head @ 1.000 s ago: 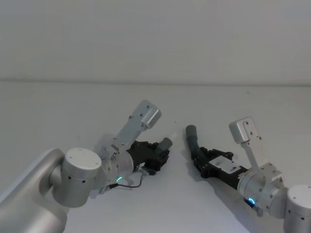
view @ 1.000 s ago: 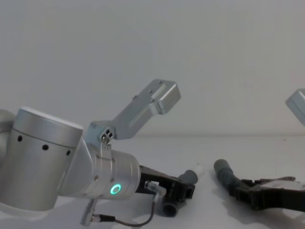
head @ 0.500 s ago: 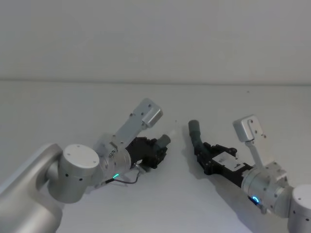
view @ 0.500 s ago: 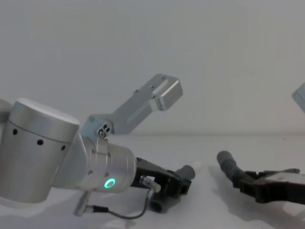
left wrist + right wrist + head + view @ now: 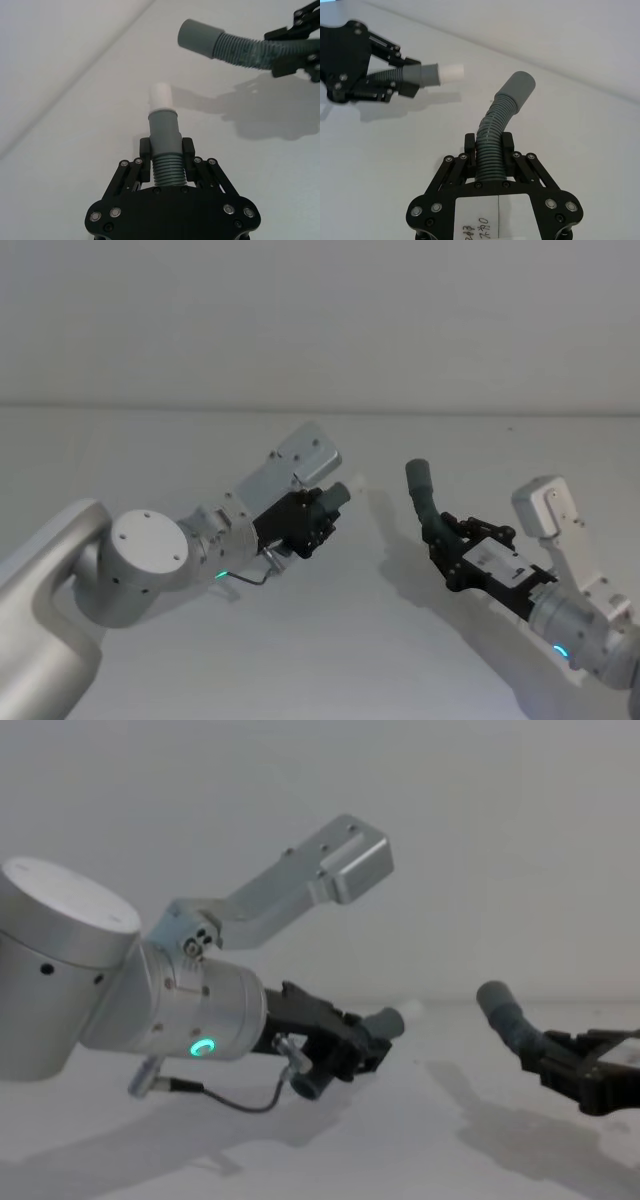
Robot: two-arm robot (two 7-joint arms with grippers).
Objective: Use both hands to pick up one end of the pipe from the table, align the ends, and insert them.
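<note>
Mid-frame, the black left gripper (image 5: 322,518), clamped on the white-tipped grey corrugated hose (image 5: 338,497), points it right toward the black right gripper's (image 5: 447,537) clamped hollow-cuffed hose (image 5: 424,492), apart, axes misaligned.

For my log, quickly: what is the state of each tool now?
Left tool: closed on the white-tipped hose.
Right tool: closed on the plain grey hose.

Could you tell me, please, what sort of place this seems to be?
Probably a robot lab or test bench: a plain white table against a bare wall, where the left gripper holds a white-tipped hose piece and the right gripper a plain-cuffed hose piece.
</note>
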